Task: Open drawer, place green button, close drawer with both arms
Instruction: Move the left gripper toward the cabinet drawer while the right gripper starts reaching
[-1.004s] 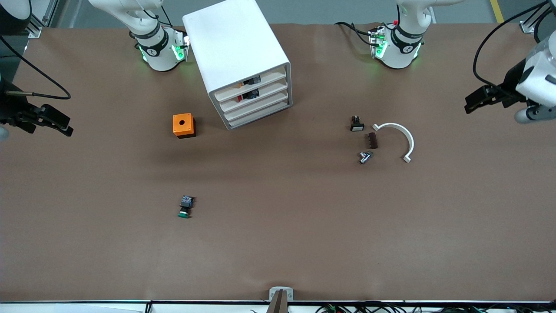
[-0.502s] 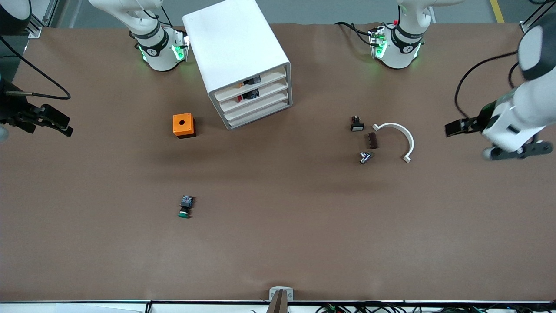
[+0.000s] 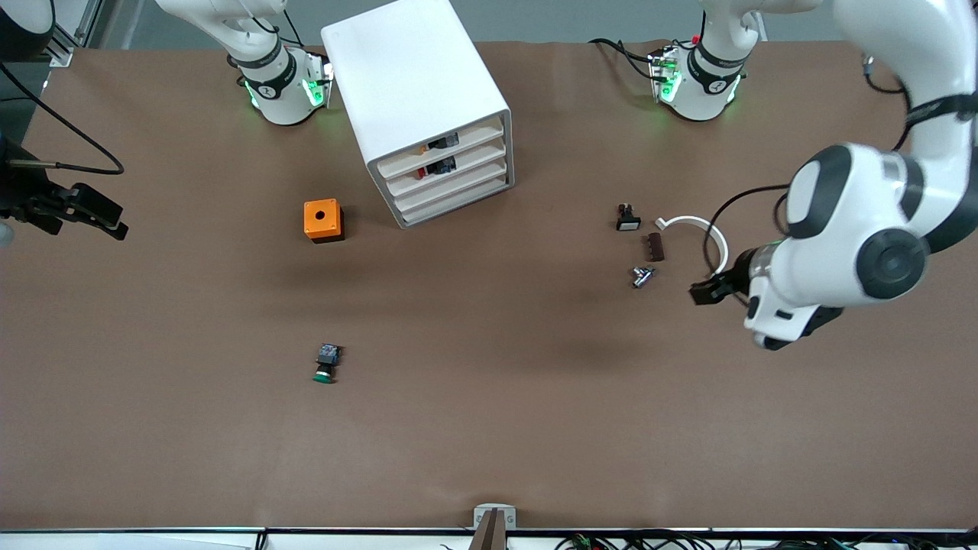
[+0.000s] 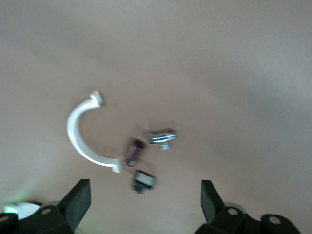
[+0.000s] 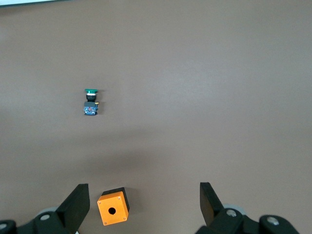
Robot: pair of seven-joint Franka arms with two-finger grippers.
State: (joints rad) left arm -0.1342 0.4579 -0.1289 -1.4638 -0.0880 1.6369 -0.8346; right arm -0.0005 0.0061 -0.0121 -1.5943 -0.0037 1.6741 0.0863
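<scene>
Matt brown table (image 3: 489, 428); smooth white plastic cabinet (image 3: 405, 76); shiny metal fitting (image 3: 642, 276); glossy white arms (image 3: 856, 221).

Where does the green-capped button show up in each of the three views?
Front view: button on the bare table, nearer the camera than the orange cube.
Left wrist view: not in it.
Right wrist view: button lying on the table.
Shared landmark: the orange cube.

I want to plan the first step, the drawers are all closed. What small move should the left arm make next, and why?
Probably carry the left gripper, open and empty over the small parts, toward the cabinet and the closed third drawer. The button lies at the right arm's end, where the open right gripper waits.
</scene>
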